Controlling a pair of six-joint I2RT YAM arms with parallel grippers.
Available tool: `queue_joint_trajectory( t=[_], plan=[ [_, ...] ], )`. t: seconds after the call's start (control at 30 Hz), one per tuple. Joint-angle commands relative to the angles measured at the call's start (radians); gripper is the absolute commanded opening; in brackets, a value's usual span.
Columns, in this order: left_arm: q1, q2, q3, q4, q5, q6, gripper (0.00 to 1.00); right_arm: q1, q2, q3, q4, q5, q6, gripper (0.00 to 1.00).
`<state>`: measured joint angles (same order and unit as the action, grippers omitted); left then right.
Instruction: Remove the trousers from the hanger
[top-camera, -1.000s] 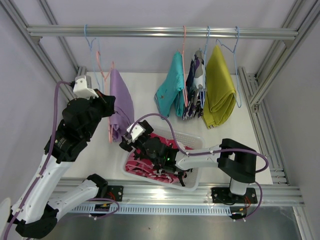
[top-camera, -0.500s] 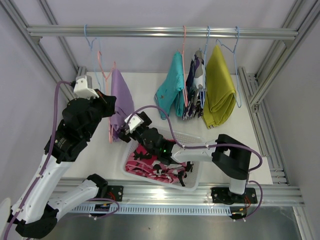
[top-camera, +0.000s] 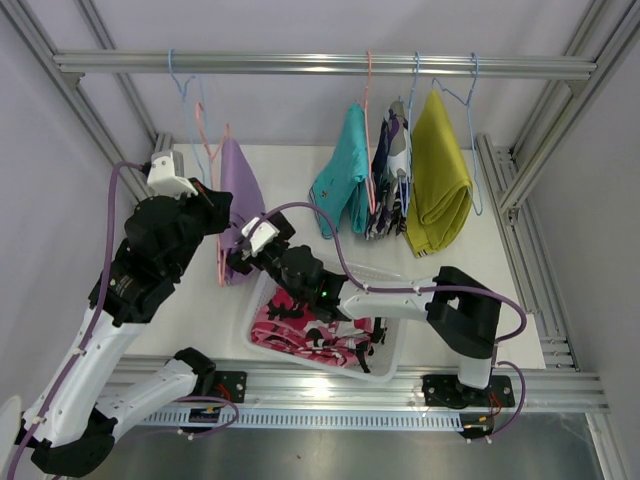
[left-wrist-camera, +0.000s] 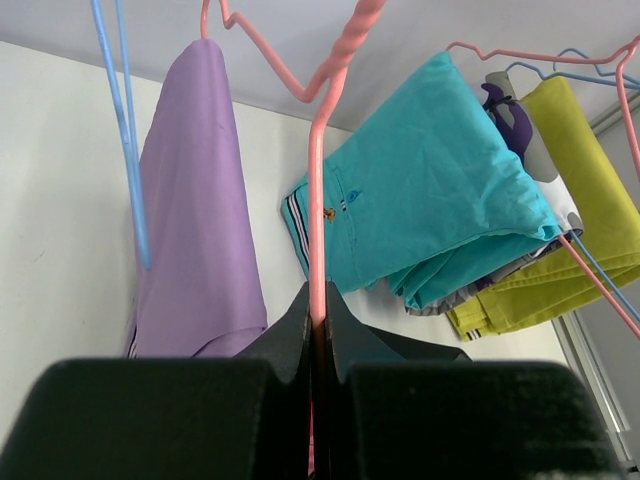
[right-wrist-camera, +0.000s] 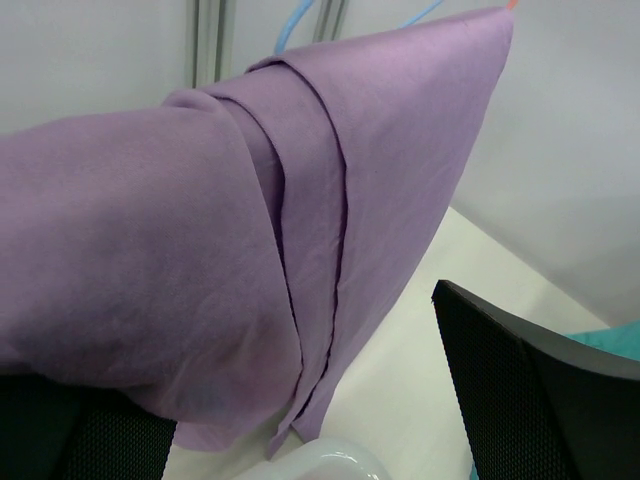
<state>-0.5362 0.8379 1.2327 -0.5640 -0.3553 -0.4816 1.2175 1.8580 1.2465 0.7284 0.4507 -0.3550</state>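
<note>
The lilac trousers (top-camera: 242, 190) hang over a pink hanger (top-camera: 221, 262) off the rail. My left gripper (top-camera: 214, 207) is shut on the pink hanger's wire (left-wrist-camera: 317, 200), with the lilac trousers (left-wrist-camera: 195, 200) to its right. My right gripper (top-camera: 240, 251) is open at the trousers' lower end; the lilac cloth (right-wrist-camera: 250, 200) lies between its spread fingers (right-wrist-camera: 530, 400). The teal (top-camera: 345, 175), camouflage (top-camera: 388, 190) and mustard trousers (top-camera: 438, 180) hang on the rail at the right. The pink-red patterned trousers (top-camera: 300, 335) lie in the basket.
A white basket (top-camera: 388, 276) stands at the table's front, under my right arm. An empty blue hanger (top-camera: 185, 95) hangs from the metal rail (top-camera: 320, 65) at the left. Frame posts stand at both sides.
My right gripper has moved up and to the left, from above the basket to the lower end of the lilac trousers. My left arm has not moved.
</note>
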Motion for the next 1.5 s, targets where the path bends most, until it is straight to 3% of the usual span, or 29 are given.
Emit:
queue_joint_trajectory(
  t=[0.0, 0.37, 0.5, 0.6, 0.87, 0.97, 1.1, 1.17, 1.47],
  plan=[
    [0.007, -0.007, 0.050, 0.093, -0.027, -0.014, 0.01, 0.017, -0.014, 0.030, 0.049, -0.007, 0.010, 1.00],
    [0.007, -0.010, 0.044, 0.087, -0.033, -0.029, 0.00, 0.047, -0.002, 0.019, 0.108, -0.006, -0.001, 0.96],
    [0.008, -0.010, 0.045, 0.087, -0.027, -0.032, 0.00, 0.034, 0.027, 0.036, 0.147, -0.003, -0.038, 0.67],
    [0.007, -0.008, 0.045, 0.085, -0.016, -0.031, 0.01, 0.028, 0.036, 0.050, 0.158, -0.006, -0.065, 0.55],
    [0.007, 0.004, 0.045, 0.084, -0.001, -0.038, 0.01, -0.006, 0.059, 0.087, 0.169, -0.050, -0.065, 0.53],
    [0.007, 0.010, 0.044, 0.085, -0.005, -0.037, 0.01, -0.006, 0.058, 0.099, 0.169, -0.052, -0.068, 0.42],
    [0.008, 0.020, 0.044, 0.085, -0.013, -0.034, 0.01, -0.006, 0.037, 0.096, 0.160, -0.038, -0.076, 0.11],
    [0.007, 0.021, 0.037, 0.090, -0.022, -0.031, 0.01, -0.004, 0.024, 0.091, 0.158, -0.027, -0.082, 0.01],
    [0.012, 0.053, 0.010, 0.116, -0.135, 0.018, 0.01, 0.014, -0.051, 0.139, 0.118, -0.004, -0.148, 0.00]
  ],
)
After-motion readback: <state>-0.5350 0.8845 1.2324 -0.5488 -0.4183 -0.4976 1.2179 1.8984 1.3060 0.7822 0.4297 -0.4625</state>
